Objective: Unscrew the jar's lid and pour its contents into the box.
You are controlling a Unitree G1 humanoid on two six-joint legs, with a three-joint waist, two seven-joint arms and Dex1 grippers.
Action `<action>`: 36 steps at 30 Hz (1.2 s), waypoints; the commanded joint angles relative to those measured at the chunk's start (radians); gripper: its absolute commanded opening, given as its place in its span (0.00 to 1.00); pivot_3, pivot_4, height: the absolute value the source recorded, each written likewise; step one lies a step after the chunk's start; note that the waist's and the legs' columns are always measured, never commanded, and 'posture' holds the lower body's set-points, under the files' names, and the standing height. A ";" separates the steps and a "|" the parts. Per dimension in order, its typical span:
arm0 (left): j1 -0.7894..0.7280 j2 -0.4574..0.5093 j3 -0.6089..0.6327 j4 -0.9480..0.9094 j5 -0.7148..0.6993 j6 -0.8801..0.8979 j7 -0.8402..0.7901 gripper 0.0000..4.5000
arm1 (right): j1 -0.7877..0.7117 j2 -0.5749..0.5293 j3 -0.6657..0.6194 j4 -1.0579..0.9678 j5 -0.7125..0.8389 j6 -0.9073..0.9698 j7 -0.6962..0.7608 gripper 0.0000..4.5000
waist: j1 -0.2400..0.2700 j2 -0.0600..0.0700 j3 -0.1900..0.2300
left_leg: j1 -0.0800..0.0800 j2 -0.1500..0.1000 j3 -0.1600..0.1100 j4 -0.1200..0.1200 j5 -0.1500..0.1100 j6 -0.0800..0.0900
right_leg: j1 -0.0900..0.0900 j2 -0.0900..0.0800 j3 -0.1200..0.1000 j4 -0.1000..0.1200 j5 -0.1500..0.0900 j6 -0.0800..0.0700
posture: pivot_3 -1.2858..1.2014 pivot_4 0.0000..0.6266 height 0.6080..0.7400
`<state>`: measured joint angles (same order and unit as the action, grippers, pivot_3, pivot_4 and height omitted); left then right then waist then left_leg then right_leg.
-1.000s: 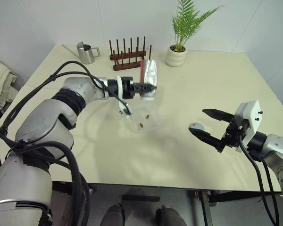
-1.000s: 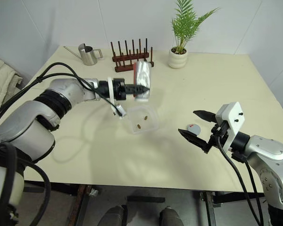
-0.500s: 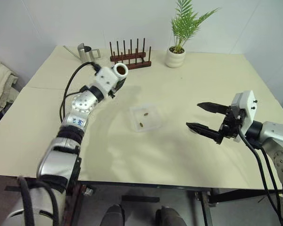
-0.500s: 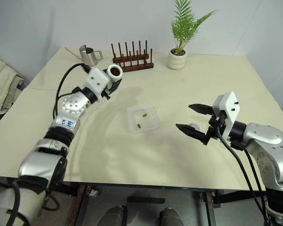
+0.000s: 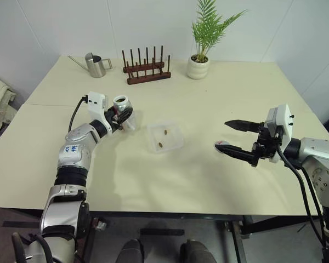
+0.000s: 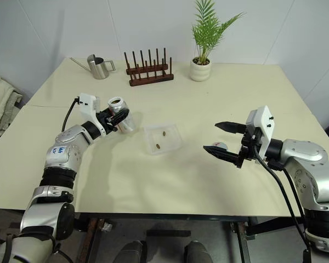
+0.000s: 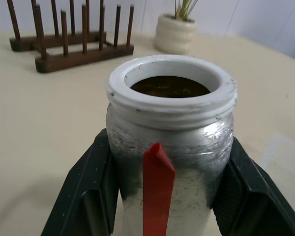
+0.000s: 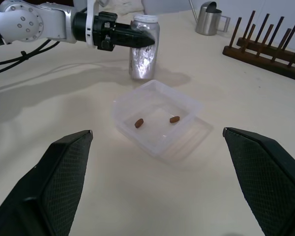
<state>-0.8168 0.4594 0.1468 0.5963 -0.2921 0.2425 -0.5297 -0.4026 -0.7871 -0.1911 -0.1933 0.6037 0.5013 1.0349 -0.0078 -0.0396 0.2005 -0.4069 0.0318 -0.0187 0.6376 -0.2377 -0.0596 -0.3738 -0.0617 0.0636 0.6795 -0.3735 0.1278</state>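
Nearest to you, your right hand (image 5: pixel 234 138) is hovering well above the bench (image 5: pixel 181 186) with its two black fingers (image 5: pixel 242 125) spread wide apart and nothing between them, pointing across toward the middle of the bench. The grey lid (image 6: pixel 220 146) with its red mark is lying flat on the bench below those open fingers, partly hidden by the lower one. A little farther in, the clear box (image 8: pixel 157 119) is sitting near the middle of the bench with two small brownish pieces of the contents (image 8: pixel 139 122) lying on its floor, a little apart from each other. Beside the box, on your left, your left hand (image 6: pixel 113 115) is clamping the jar (image 7: pixel 169 147) by its sides; the jar is standing upright with its white threaded mouth open, its silvery wall showing a red strip, and its base is on or just above the bench, which you cannot tell. Something dark is showing inside the mouth. At the far edge, a steel watering can (image 5: pixel 96 63), a wooden peg rack (image 5: pixel 147 70) and a potted plant (image 5: pixel 203 41) are standing in a row.
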 commanded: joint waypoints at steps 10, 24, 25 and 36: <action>0.033 0.012 -0.021 -0.016 0.081 -0.145 -0.051 0.45 | 0.003 0.006 -0.006 -0.029 -0.002 -0.015 -0.011 0.99 | 0.004 0.000 0.000 | 0.000 0.000 0.000 -0.001 0.000 0.000 | 0.000 0.000 0.000 -0.001 0.000 0.000 | 0.52 0.24 1.00; 0.089 0.018 -0.008 -0.145 0.062 -0.065 -0.076 0.99 | -0.005 -0.002 -0.012 -0.023 -0.006 -0.018 -0.008 1.00 | 0.003 0.000 0.000 | 0.000 0.000 0.000 -0.003 0.000 0.000 | 0.000 0.000 0.000 -0.002 0.000 0.000 | 0.52 0.24 1.00; 0.101 0.024 -0.008 -0.169 0.062 -0.052 -0.075 0.99 | -0.004 -0.002 -0.013 -0.023 -0.006 -0.018 -0.007 1.00 | 0.002 0.000 0.000 | 0.000 0.000 0.000 -0.003 0.000 0.000 | 0.000 0.000 0.000 -0.003 0.000 0.000 | 0.52 0.24 1.00; 0.204 0.075 0.019 -0.360 0.047 0.097 -0.052 0.99 | -0.002 -0.010 -0.013 -0.015 -0.015 -0.021 0.004 1.00 | 0.002 0.000 0.000 | 0.000 0.000 0.000 -0.006 0.000 0.000 | 0.000 -0.001 0.000 -0.006 0.000 0.000 | 0.52 0.24 1.00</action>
<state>-0.6168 0.5165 0.1435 0.2924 -0.2306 0.3219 -0.5844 -0.3981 -0.7825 -0.1909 -0.1943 0.5813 0.5002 1.0300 -0.0057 -0.0396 0.2005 -0.4072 0.0322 -0.0186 0.6312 -0.2378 -0.0595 -0.3741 -0.0624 0.0636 0.6731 -0.3735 0.1278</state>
